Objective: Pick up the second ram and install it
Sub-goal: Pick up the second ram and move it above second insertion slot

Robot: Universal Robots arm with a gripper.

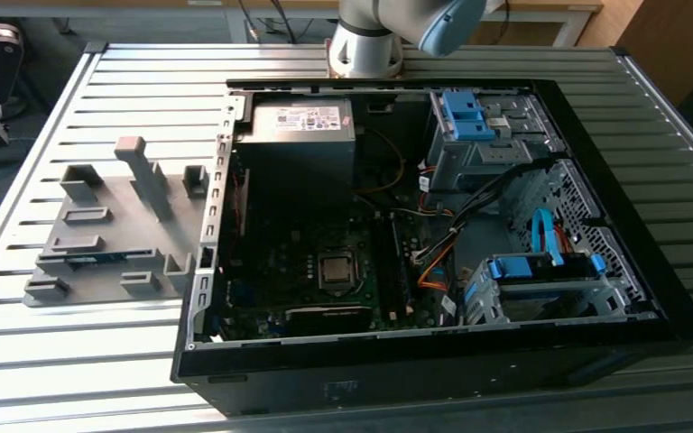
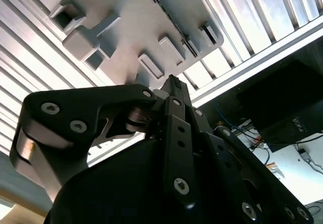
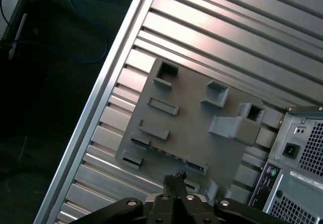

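The second ram point(image 1: 87, 259) is a thin blue-green strip standing on edge in the low holders of the grey plastic fixture point(image 1: 130, 234), at the exterior view's left beside the open computer case point(image 1: 443, 361). In the first wrist view the ram point(image 3: 166, 154) runs along the fixture's near edge point(image 3: 192, 118). My gripper point(image 3: 175, 176) hangs well above that edge, shut, with nothing between its fingertips. In the second wrist view the shut gripper point(image 2: 173, 80) points at the fixture point(image 2: 126, 27).
The case lies on a slatted metal table point(image 1: 33, 361). Inside are the motherboard with its CPU socket point(image 1: 337, 268), a power supply point(image 1: 299, 122), loose cables point(image 1: 437, 262) and blue drive-bay clips point(image 1: 467, 113). The arm's base point(image 1: 364, 45) stands behind the case.
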